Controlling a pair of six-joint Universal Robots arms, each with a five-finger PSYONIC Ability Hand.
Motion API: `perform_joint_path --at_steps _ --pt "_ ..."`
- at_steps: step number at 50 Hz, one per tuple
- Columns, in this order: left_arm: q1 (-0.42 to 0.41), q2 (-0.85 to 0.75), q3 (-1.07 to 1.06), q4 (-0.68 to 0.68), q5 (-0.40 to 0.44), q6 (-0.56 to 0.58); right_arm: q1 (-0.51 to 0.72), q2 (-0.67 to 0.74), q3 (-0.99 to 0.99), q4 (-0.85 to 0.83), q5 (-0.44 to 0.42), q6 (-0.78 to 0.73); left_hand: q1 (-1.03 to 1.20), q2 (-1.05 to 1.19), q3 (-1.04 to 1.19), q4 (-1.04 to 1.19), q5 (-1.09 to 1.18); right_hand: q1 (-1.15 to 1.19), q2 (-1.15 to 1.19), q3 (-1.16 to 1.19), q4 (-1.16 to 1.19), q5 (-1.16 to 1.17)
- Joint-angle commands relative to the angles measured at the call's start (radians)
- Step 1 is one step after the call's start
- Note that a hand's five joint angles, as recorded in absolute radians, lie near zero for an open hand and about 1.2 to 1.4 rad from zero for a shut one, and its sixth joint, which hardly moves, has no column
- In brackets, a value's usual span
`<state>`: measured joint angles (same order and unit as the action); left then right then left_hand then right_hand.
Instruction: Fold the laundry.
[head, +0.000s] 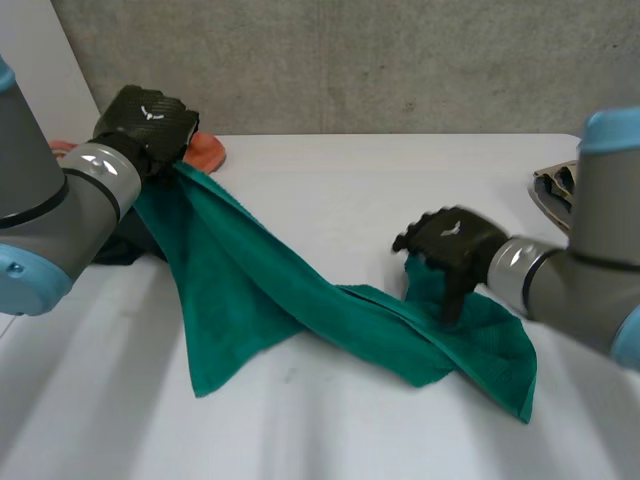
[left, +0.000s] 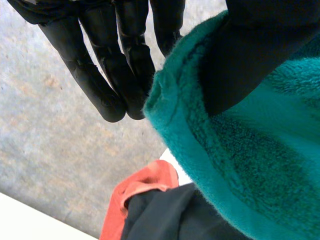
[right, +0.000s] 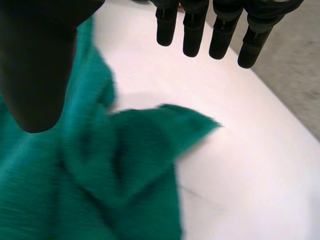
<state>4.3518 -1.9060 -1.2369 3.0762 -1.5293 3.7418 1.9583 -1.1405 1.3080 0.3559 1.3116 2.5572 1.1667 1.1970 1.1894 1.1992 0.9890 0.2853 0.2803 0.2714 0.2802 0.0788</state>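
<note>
A green towel (head: 250, 290) stretches across the white table (head: 350, 180) from a raised corner at the back left down to a bunched end at the right. My left hand (head: 150, 120) holds that raised corner off the table. In the left wrist view the towel's edge (left: 260, 165) is pinched between the thumb (left: 250, 60) and the straight fingers (left: 115, 75). My right hand (head: 455, 240) hovers over the towel's right end. In the right wrist view its fingers (right: 220, 35) and thumb (right: 35, 65) stand apart with nothing between them, and the rumpled towel (right: 100, 170) lies below.
An orange cloth (head: 207, 150) lies at the table's back left edge beside my left hand, with a dark garment (left: 170, 215) next to it. A grey and tan object (head: 555, 190) sits at the right edge. A concrete wall stands behind the table.
</note>
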Motion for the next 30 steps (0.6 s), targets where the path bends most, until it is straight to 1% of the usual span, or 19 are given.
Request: perform_joint_path --at_steps 1,4,7,11,12,15,20,25,26,30 --pt "-0.029 0.093 -0.067 -0.004 0.008 0.004 -0.064 0.001 -0.069 0.092 0.018 -0.127 0.230 0.199 0.207 0.197 0.233 -0.023 -0.018 -0.009 -0.018 0.009" --pt "-0.031 0.116 -0.099 0.006 0.008 0.004 -0.073 0.007 -0.062 0.106 0.034 -0.141 0.230 0.199 0.207 0.197 0.233 -0.002 0.003 0.012 0.003 0.030" --pt "-0.029 0.143 -0.139 0.022 0.008 0.007 -0.090 0.012 -0.033 0.115 0.041 -0.114 0.230 0.199 0.207 0.197 0.233 0.059 0.064 0.073 0.065 0.091" --pt "-0.021 0.160 -0.179 0.033 0.008 0.023 -0.114 0.001 0.017 0.120 0.032 -0.034 0.230 0.199 0.207 0.197 0.233 0.065 0.070 0.079 0.071 0.097" --pt "-0.015 0.163 -0.193 0.035 0.008 0.033 -0.125 -0.010 0.039 0.123 0.028 0.006 0.230 0.199 0.207 0.197 0.233 0.080 0.085 0.094 0.085 0.112" --pt "0.002 0.162 -0.208 0.036 0.011 0.052 -0.142 -0.036 0.094 0.127 0.023 0.055 0.230 0.199 0.207 0.197 0.233 0.124 0.129 0.138 0.129 0.156" --pt "0.026 0.156 -0.219 0.038 0.027 0.056 -0.164 -0.082 0.218 0.121 0.021 0.078 0.230 0.199 0.207 0.197 0.233 0.200 0.205 0.214 0.206 0.232" --pt "0.040 0.142 -0.225 0.038 0.046 0.049 -0.170 -0.100 0.327 0.032 0.020 0.089 0.230 0.199 0.207 0.197 0.233 0.262 0.267 0.276 0.267 0.294" --pt "0.043 0.136 -0.227 0.038 0.050 0.046 -0.171 -0.100 0.348 -0.007 0.023 0.100 0.230 0.199 0.207 0.197 0.233 0.297 0.302 0.311 0.302 0.329" --pt "0.045 0.111 -0.225 0.041 0.055 0.041 -0.161 -0.096 0.378 -0.070 0.026 0.136 0.230 0.199 0.207 0.197 0.233 0.408 0.414 0.422 0.414 0.440"
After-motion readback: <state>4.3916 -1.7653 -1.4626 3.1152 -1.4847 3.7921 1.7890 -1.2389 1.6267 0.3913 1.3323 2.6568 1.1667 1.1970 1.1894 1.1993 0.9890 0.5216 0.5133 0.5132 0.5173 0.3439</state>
